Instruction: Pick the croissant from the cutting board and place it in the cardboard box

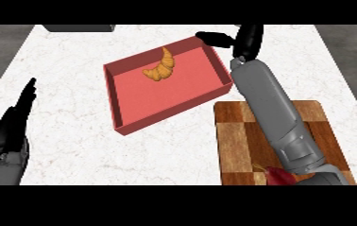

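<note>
A golden croissant lies inside the red box, toward its far side. My right hand hovers just beyond the box's far right corner, fingers relaxed and holding nothing. Its grey forearm stretches over the checkered wooden cutting board at the lower right. My left hand rests open at the left edge, fingers pointing up.
A dark object sits at the counter's far edge, upper left. A small red item shows on the cutting board's near part, partly hidden by my right forearm. White marble counter surrounds the box.
</note>
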Controlling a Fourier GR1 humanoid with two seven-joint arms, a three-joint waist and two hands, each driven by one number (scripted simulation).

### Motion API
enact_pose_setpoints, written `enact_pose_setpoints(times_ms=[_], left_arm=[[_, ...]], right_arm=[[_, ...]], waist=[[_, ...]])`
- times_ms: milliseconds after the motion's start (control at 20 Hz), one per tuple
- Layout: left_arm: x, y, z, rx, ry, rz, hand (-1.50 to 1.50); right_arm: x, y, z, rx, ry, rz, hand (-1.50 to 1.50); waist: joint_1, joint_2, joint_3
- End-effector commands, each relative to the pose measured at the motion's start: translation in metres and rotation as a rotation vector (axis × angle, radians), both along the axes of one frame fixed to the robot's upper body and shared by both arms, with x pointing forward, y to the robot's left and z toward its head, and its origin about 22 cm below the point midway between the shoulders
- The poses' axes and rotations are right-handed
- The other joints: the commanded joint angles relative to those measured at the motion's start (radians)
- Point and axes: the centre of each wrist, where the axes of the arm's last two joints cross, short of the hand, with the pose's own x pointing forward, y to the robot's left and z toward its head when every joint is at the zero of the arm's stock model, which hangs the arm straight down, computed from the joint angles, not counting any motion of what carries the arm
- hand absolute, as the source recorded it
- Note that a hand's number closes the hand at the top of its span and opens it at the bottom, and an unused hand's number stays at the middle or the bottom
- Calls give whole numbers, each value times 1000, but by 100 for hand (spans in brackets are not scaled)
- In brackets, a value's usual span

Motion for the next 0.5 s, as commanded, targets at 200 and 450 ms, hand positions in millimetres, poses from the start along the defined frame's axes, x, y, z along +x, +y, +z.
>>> enact_pose_setpoints(times_ms=[200, 450], left_arm=[[-11, 6, 4, 9, 11, 43, 0], [-10, 17, -2, 12, 1, 19, 0]], right_arm=[[-57, -82, -27, -13, 43, -11, -150], [-99, -125, -18, -69, 98, 29, -150]], waist=[[-41, -14, 0], [-20, -2, -1]])
